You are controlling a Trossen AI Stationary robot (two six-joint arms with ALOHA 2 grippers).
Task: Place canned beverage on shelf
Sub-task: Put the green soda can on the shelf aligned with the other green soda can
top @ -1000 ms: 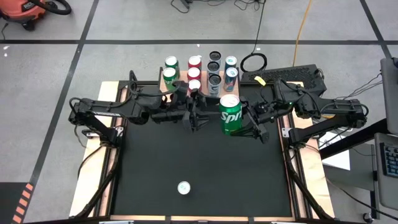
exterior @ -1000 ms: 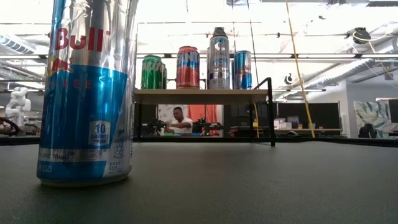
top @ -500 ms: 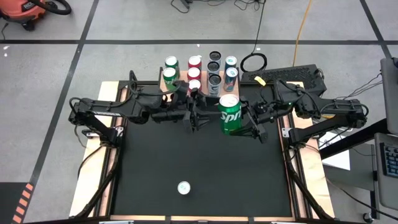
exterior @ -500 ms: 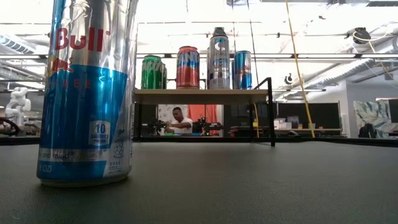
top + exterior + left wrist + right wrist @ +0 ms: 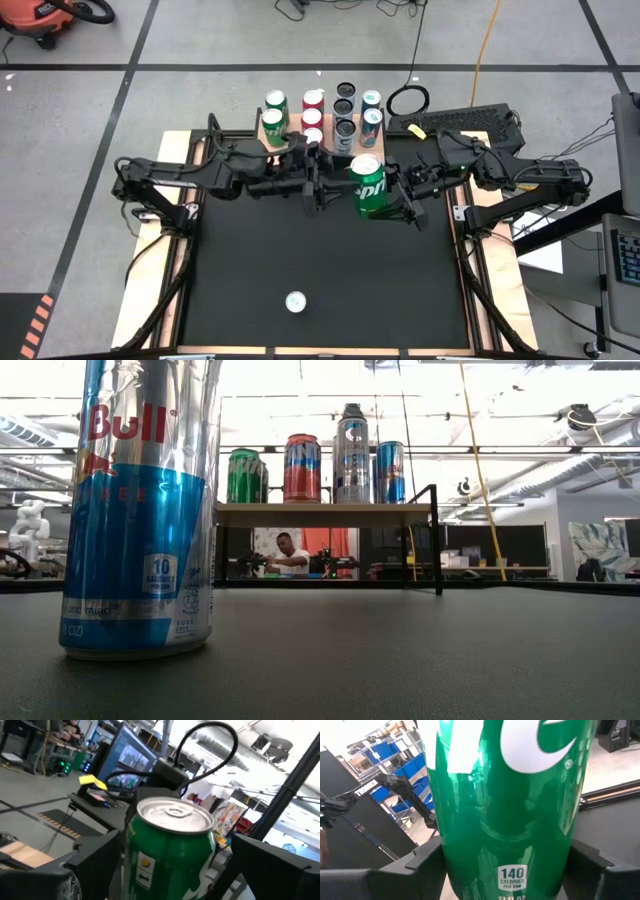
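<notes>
Sprite can (image 5: 369, 185) aloft, centre of the high view, just below the shelf (image 5: 268, 139).
Right tool (image 5: 392, 196) clamps it mid-body; left tool (image 5: 316, 186) beside, fingers spread, empty. Thin slick aluminium, dents easily; likely full and heavy, so hold mid-wall.

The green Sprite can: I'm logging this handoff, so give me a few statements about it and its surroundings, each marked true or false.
1. The right gripper is closed on the green Sprite can. True.
2. The left gripper holds the can. False: it is open beside it.
3. The shelf is bare. False: several cans stand on it.
4. A Red Bull can stands on the table. True.
</notes>
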